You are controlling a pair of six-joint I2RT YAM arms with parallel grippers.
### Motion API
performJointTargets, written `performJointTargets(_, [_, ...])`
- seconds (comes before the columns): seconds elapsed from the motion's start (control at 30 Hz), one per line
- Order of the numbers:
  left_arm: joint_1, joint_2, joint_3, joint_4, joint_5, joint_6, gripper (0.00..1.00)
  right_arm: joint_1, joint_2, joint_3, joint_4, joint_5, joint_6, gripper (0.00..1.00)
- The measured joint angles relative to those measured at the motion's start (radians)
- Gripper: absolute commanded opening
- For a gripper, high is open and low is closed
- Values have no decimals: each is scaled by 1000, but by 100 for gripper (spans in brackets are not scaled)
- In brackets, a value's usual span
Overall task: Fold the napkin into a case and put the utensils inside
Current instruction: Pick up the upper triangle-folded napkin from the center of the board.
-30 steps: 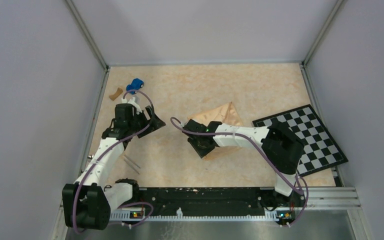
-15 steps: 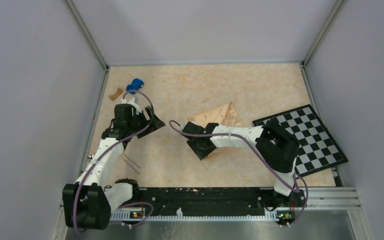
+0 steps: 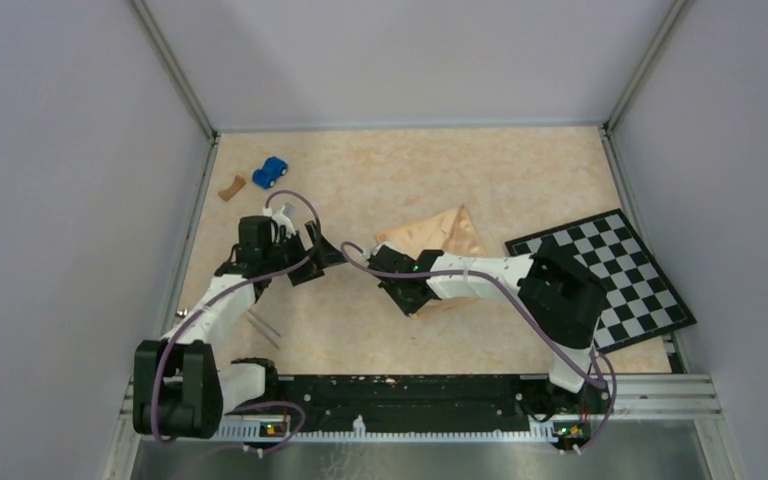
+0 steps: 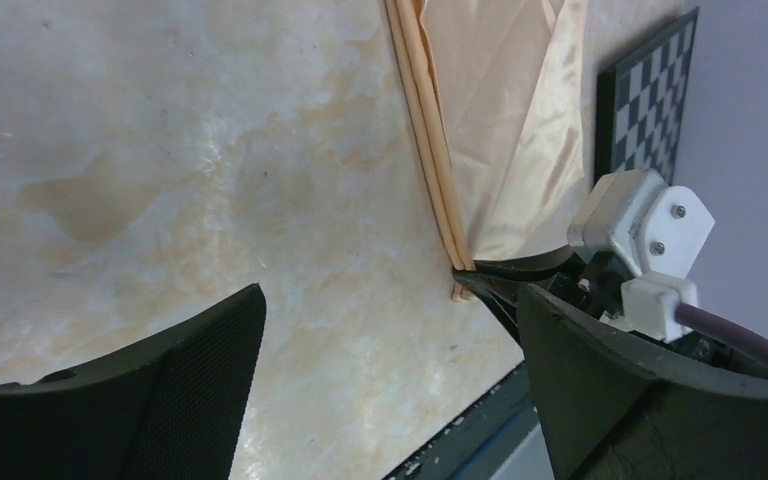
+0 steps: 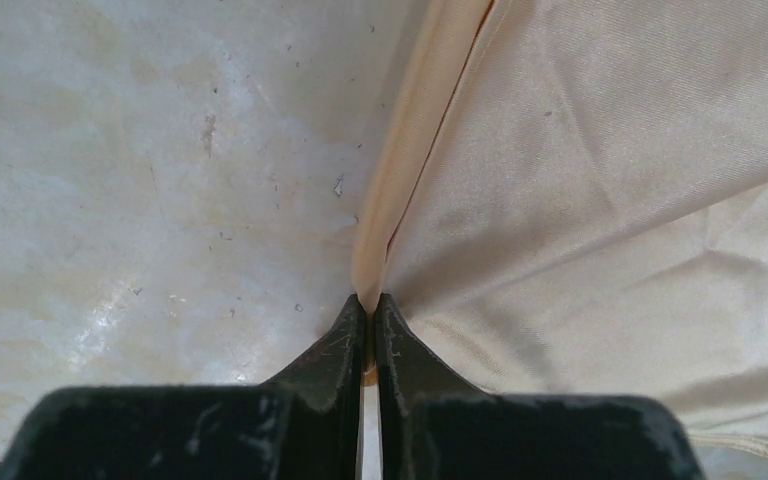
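Napkin (image 3: pixel 442 230): lying part-folded near the table's middle.
Right gripper (image 5: pixel 371 302): you are pinching the napkin's edge.
Left gripper (image 4: pixel 360 295): jaws standing wide.
Utensils (image 3: pixel 263 328): lying apart at 8 o'clock.

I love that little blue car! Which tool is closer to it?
Left. The left tool hangs open, nearer the arms' bases than the blue car and a bit right of it. The right tool is farther right, pinching the napkin.

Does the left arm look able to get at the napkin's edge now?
Probably yes: the left gripper is open, facing the napkin across bare table; the right gripper pinches only one end of its edge.
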Motion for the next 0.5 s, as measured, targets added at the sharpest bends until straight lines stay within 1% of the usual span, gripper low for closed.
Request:
performJointTargets(0.1, [-19,88,-39,115,70,-75,96,0,-34,-41,43,-8,-14,0])
performJointTargets(0.23, [-108,217,-94,283,104,-248,89,0,-78,-84,79,-24,-26,0])
performJointTargets(0.4, [-224,341,-106,470,52,-463,89,0,-136,-124,128,-39,-26,0])
performJointTargets(0.5, [-256,411,-106,570,10,-547,86,0,-152,-133,146,-40,-26,0])
